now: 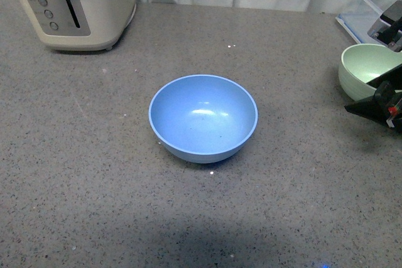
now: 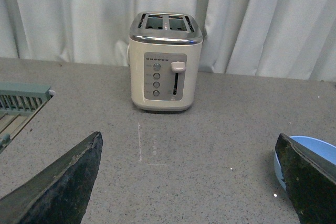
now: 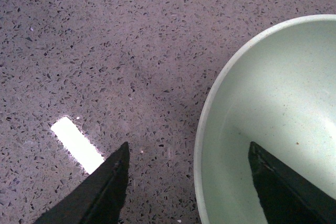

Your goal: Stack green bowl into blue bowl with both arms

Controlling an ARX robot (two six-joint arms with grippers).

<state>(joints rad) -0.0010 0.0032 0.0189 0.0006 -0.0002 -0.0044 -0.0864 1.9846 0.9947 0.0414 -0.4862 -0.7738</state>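
Observation:
The blue bowl (image 1: 203, 117) stands upright and empty in the middle of the grey speckled counter. The pale green bowl (image 1: 367, 67) sits at the counter's right edge. My right gripper (image 1: 380, 101) is at its near side. In the right wrist view the right gripper (image 3: 188, 148) is open and straddles the green bowl's (image 3: 278, 98) rim, one finger (image 3: 283, 192) inside and the other over the counter. My left gripper (image 2: 189, 177) is open over bare counter, with the blue bowl (image 2: 317, 150) showing just past one finger. The left arm is out of the front view.
A cream toaster (image 1: 75, 4) stands at the back left, also seen in the left wrist view as the toaster (image 2: 165, 61). A clear plastic container (image 1: 377, 4) is at the back right. A slatted rack (image 2: 21, 103) lies off to the left arm's side. Curtains hang behind the counter.

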